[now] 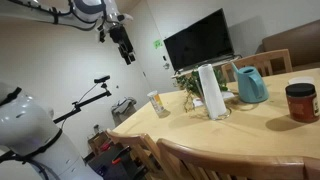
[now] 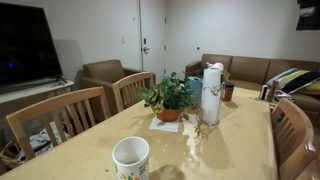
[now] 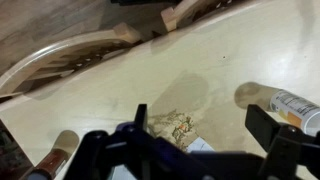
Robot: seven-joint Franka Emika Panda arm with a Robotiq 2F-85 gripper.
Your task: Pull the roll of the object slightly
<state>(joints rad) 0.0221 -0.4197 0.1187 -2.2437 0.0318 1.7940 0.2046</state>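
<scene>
The roll (image 1: 210, 90) is a tall white paper towel cylinder standing upright on its holder with a round clear base (image 1: 216, 114), in the middle of the table. It also shows in the other exterior view (image 2: 211, 93), beside the plant. My gripper (image 1: 123, 43) hangs high in the air well away from the roll, above the table top. In the wrist view my gripper (image 3: 205, 122) is open with the tabletop, some white paper and leafy plant bits far below between its dark fingers (image 3: 140, 118). The roll does not clearly show in the wrist view.
A teal pitcher (image 1: 250, 85) and a red-brown jar (image 1: 300, 102) stand by the roll. A potted plant (image 2: 168, 97) and a small cup (image 2: 131, 157) also sit on the light wooden table (image 2: 230, 150). Wooden chairs (image 2: 55, 118) line its edges. A TV (image 1: 198, 42) stands behind.
</scene>
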